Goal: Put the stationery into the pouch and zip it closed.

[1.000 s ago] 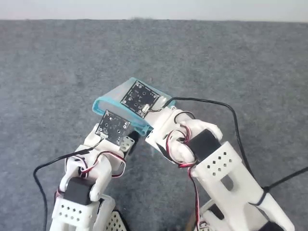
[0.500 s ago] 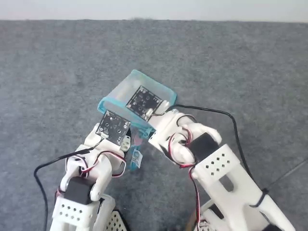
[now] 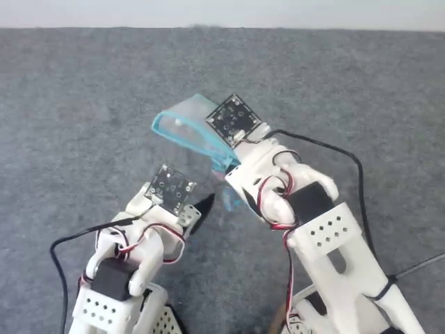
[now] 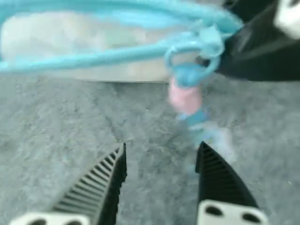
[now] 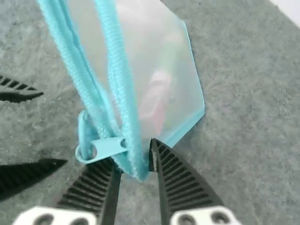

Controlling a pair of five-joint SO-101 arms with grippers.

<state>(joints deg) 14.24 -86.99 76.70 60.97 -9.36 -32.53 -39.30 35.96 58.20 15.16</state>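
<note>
Two arms meet at the pouch (image 3: 189, 126), which is near the middle of the table (image 3: 76, 90), well apart from every edge. The right gripper (image 5: 133, 157) is clamped on the end of the pouch's blue zipper band, just beside the zipper pull (image 5: 101, 149). Through the clear wall a pinkish thing (image 5: 155, 101) shows inside, probably stationery, but its shape is not clear. The left gripper (image 4: 162, 147) has its jaws apart and holds nothing. It hovers low over the table, near the pink and blue charm (image 4: 185, 96) that hangs from the pull.

I judge that the step in hand is the zipping. In the left wrist view the two blue bands seem to spread apart, so the mouth is likely not closed yet. To do it well, the left gripper should close on the charm or the pull tab itself, not on the band. It should then draw along the line of the zipper, while the right gripper holds its end firm as the counter force. A sideways pull may jam the slider or drag the pouch out of the clamp.

Open grey surface lies on all sides of the pouch, so the pull has free room toward the far and left edges. The two grippers are close together, so this is the tight spot.
</note>
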